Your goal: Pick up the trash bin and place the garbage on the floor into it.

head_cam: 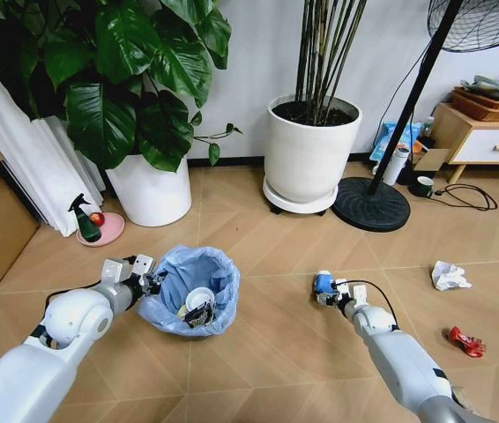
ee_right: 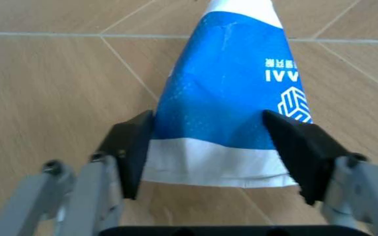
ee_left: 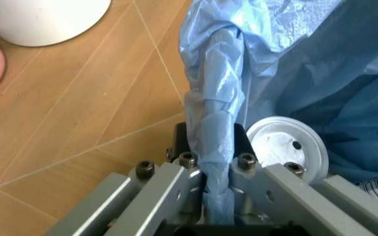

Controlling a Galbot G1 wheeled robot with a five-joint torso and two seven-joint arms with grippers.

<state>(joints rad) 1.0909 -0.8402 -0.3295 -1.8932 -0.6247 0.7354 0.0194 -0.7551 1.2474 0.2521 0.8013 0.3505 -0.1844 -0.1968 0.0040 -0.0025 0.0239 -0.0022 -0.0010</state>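
Left gripper [ee_left: 218, 172] jaws pinch the trash bin [head_cam: 189, 289] rim at lower centre, steadying it. Right gripper [ee_right: 215, 147] jaws close around the blue-white wrapper [ee_right: 232, 98] for deposit.

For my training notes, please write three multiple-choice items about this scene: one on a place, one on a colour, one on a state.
1. Where does the crumpled white paper lie?
A. on the floor at the robot's right
B. inside the bin
C. in a plant pot

2. What colour is the trash bin liner?
A. black
B. light blue
C. pink

3. What is the right gripper doing?
A. hanging open and empty
B. holding a red packet
C. closing on the blue-white wrapper

Answers: 1 A, it lies on bare floor beyond the right arm. 2 B, the left gripper pinches light blue plastic. 3 C, both pads are closing on the wrapper's sides.
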